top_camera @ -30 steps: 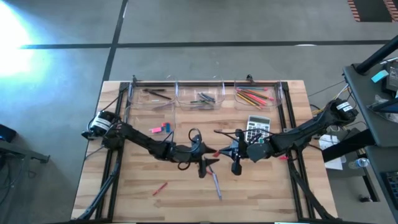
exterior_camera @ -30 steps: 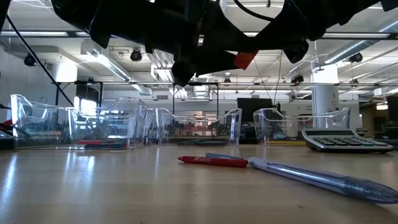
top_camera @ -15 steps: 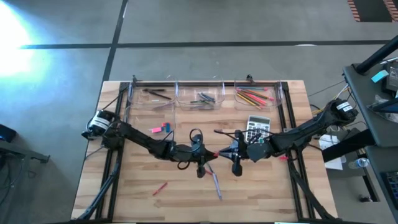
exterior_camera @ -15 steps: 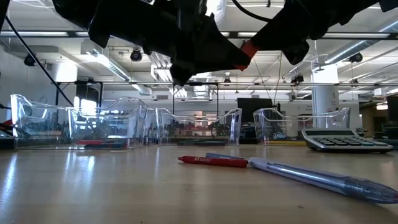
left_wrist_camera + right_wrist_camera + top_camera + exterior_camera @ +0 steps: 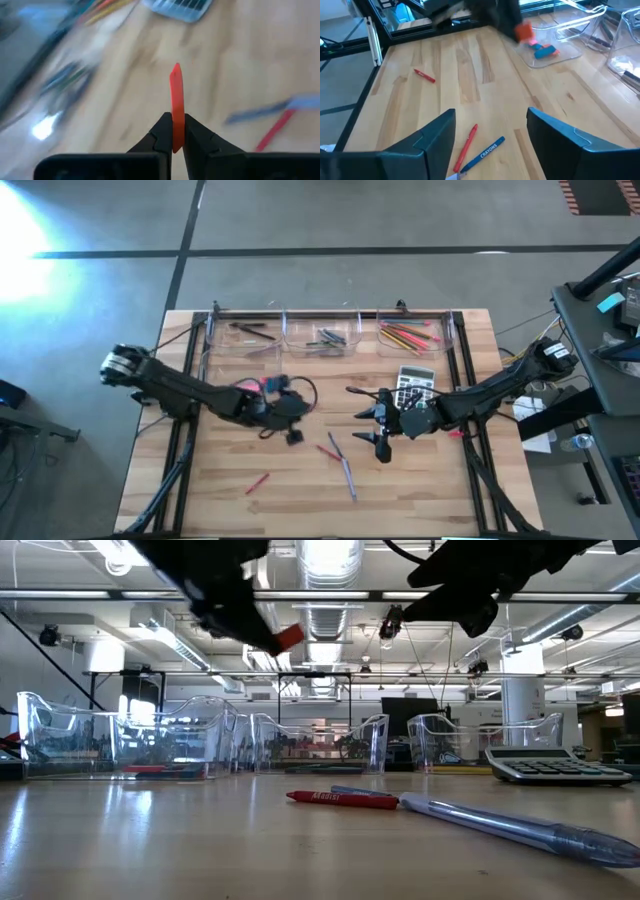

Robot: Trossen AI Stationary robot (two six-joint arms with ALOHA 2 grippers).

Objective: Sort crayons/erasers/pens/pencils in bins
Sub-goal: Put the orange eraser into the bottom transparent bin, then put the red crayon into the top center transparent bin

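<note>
Left gripper (image 5: 173,145) pinches red eraser (image 5: 175,100); overhead hides it.

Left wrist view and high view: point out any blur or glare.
Left wrist view: the table streaks with motion blur, while the left hand and its orange eraser stay sharp. High view: strong white glare on the floor at the upper left; the table is evenly lit.

Wood-grain table (image 5: 420,480), clear glossy plastic bins (image 5: 318,335)

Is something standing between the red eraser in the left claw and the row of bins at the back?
Nothing visible does. The left claw holds the eraser in the air, higher than the walls of the bins.
</note>
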